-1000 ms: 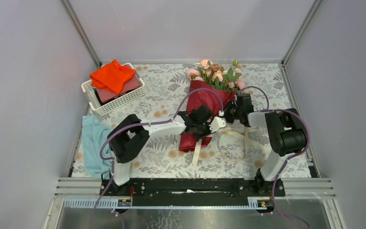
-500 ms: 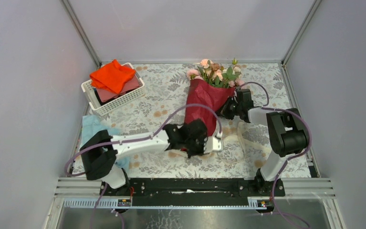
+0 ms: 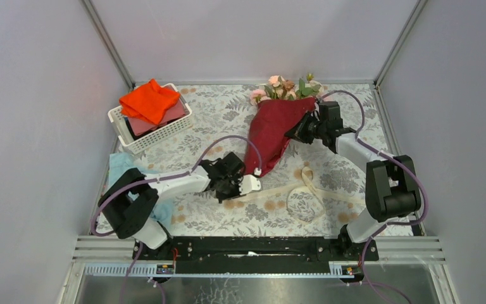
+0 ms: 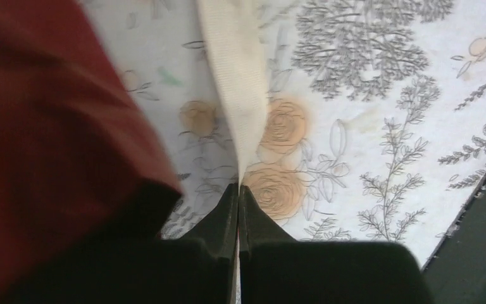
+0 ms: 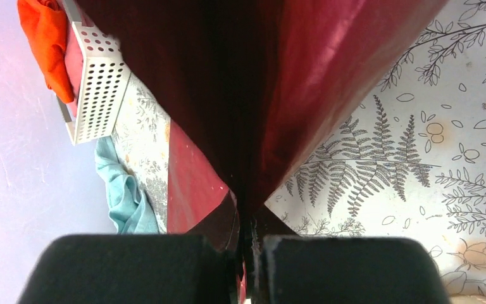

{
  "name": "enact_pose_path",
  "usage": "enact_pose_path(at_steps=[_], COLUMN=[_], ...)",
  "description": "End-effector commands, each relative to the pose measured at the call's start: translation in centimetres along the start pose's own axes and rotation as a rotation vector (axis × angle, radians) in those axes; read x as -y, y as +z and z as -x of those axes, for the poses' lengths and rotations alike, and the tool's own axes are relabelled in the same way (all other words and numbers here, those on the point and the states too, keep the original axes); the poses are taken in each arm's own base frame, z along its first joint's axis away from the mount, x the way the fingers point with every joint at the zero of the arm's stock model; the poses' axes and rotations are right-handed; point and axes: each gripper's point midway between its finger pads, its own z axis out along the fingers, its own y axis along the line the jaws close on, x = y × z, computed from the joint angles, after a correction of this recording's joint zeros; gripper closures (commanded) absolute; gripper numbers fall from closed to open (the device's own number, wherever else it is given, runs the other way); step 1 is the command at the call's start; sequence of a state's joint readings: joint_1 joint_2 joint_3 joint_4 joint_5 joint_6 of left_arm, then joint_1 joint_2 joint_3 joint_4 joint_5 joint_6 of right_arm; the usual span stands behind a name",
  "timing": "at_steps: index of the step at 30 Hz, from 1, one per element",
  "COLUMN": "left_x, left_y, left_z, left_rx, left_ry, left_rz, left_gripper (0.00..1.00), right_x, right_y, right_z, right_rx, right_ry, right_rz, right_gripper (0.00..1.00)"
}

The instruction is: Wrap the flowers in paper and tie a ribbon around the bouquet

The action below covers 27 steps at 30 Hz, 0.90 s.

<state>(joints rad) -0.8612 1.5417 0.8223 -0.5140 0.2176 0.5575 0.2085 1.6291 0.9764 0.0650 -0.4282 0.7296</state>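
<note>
Left gripper (image 3: pixel 254 185): clenched on the ribbon (image 4: pixel 233 82), which narrows into the closed fingertips, low over the table (image 3: pixel 221 117) beside the cone's tip.
Right gripper (image 3: pixel 295 132): pinched tight on a fold of the paper (image 3: pixel 262 149) at the cone's upper right edge.
Bouquet (image 3: pixel 273 120): slanted at centre-back, tip toward the arms.
Flowers (image 3: pixel 285 88): project from the cone's far end.
Ribbon slack: looped on the table, right of the left gripper.
Basket (image 3: pixel 159 134): far left, holding an orange cloth (image 3: pixel 149 100).

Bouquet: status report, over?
Left gripper shut on ribbon. Right gripper shut on paper near flowers. Bouquet wrapped, ribbon loose on table, not tied. Basket, blue cloth off left, not in the way.
</note>
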Motion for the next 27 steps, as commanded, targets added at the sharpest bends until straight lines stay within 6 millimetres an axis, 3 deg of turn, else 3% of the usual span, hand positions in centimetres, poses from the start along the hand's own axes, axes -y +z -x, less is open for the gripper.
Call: enact_pose_path(at_steps=[1, 3, 9, 11, 16, 18, 23, 27], left_x=[-4.8, -8.5, -19.6, -20.2, -19.5, -21.1, -27.9, -31.2], left_y=[0.4, -0.1, -2.9, -3.4, -4.1, -4.4, -6.1, -8.9], left_z=[-3.2, -4.7, -5.7, -5.6, -5.4, -6.1, -8.5, -7.9], left_rx=[-0.033, -0.031, 0.072, 0.114, 0.148, 0.127, 0.110, 0.195], left_ry=[-0.077, -0.182, -0.522, -0.521, -0.440, -0.475, -0.693, -0.773], left_rz=[0.103, 0.191, 0.418, 0.386, 0.374, 0.439, 0.646, 0.739], left_gripper=[1.00, 1.00, 1.00, 1.00, 1.00, 1.00, 1.00, 1.00], right_x=[-2.2, -1.9, -0.2, 0.6, 2.7, 3.5, 5.8, 7.8], right_y=[-1.7, -1.7, -1.4, -1.3, -0.9, -0.8, -1.7, -2.4], right_z=[1.4, 1.0, -0.7, -1.0, -1.9, -2.8, -5.8, -7.7], right_rx=[0.034, 0.028, -0.033, -0.040, -0.061, -0.086, -0.154, -0.207], right_ry=[-0.063, -0.065, -0.073, -0.074, -0.064, -0.063, -0.066, -0.089], right_rz=[0.027, 0.025, -0.013, -0.035, -0.079, -0.092, -0.128, -0.179], right_gripper=[1.00, 1.00, 1.00, 1.00, 1.00, 1.00, 1.00, 1.00])
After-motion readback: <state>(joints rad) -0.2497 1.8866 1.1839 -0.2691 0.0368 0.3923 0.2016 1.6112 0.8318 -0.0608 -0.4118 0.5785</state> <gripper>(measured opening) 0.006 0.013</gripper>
